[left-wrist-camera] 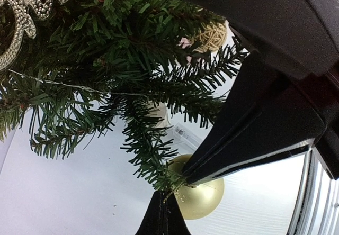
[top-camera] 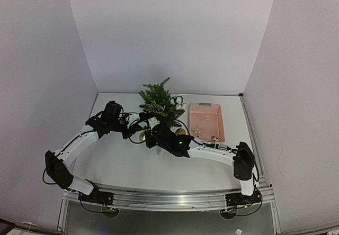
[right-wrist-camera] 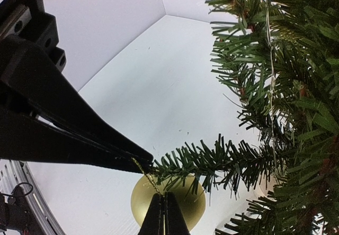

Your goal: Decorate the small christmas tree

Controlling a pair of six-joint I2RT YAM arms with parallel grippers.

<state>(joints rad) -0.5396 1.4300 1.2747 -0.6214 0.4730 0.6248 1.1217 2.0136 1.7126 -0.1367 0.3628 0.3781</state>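
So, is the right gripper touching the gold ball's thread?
Touching. The right wrist view shows the gold thread of the gold ball running straight into the shut tips of the right gripper, with no gap.

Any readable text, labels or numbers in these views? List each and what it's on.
"Merry Christmas": glitter script sign on the tree. It is faint in the top view, and the left wrist view shows only an unreadable fragment.
Small tag below the branches: print too small to read.
No other text is visible.
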